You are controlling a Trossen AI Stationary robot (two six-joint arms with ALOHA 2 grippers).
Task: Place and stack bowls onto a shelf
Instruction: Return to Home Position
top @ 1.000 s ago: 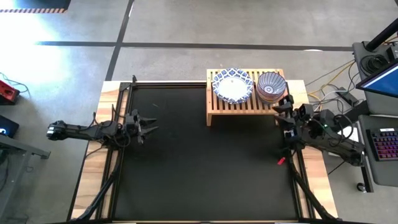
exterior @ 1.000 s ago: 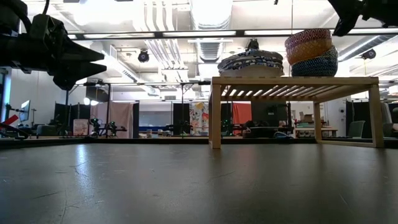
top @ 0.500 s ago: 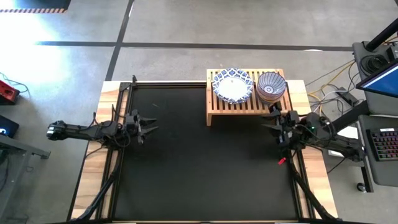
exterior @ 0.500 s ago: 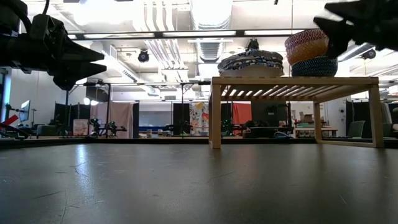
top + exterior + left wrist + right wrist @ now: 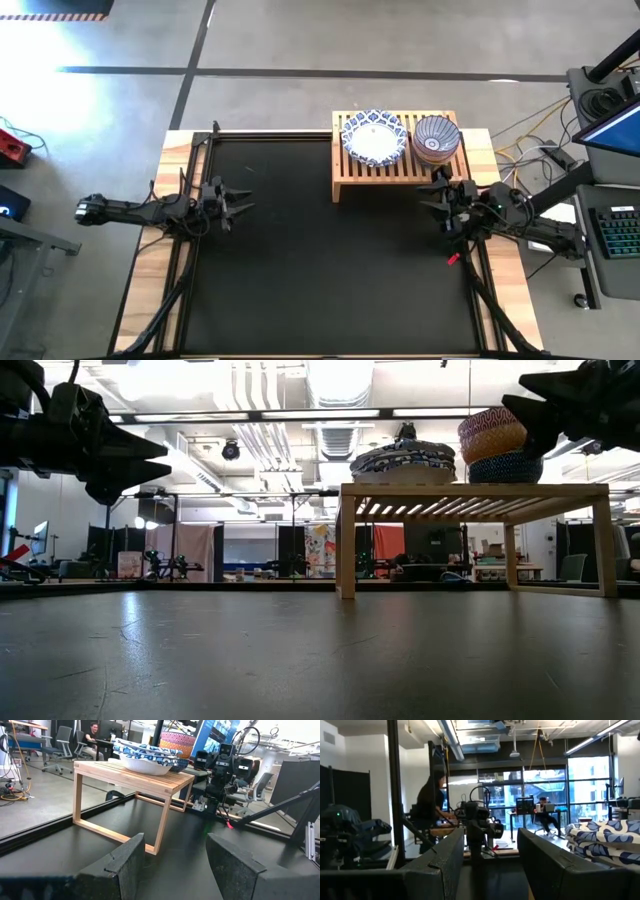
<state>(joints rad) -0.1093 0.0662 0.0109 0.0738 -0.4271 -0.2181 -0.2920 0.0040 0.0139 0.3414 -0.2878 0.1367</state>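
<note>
Hovering right gripper (image 5: 431, 193) near shelf (image 5: 385, 176)

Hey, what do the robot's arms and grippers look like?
The left arm and right arm are slim, dark and jointed, with black cables looping alongside. The left gripper and right gripper each have two dark, blocky, wedge-shaped fingers.

Right gripper (image 5: 430, 194): has shifted slightly; still by the right end of the shelf (image 5: 392, 172), aimed left across the table (image 5: 300, 280).
Low view: it now overlaps the small bowls (image 5: 497, 445).
</note>
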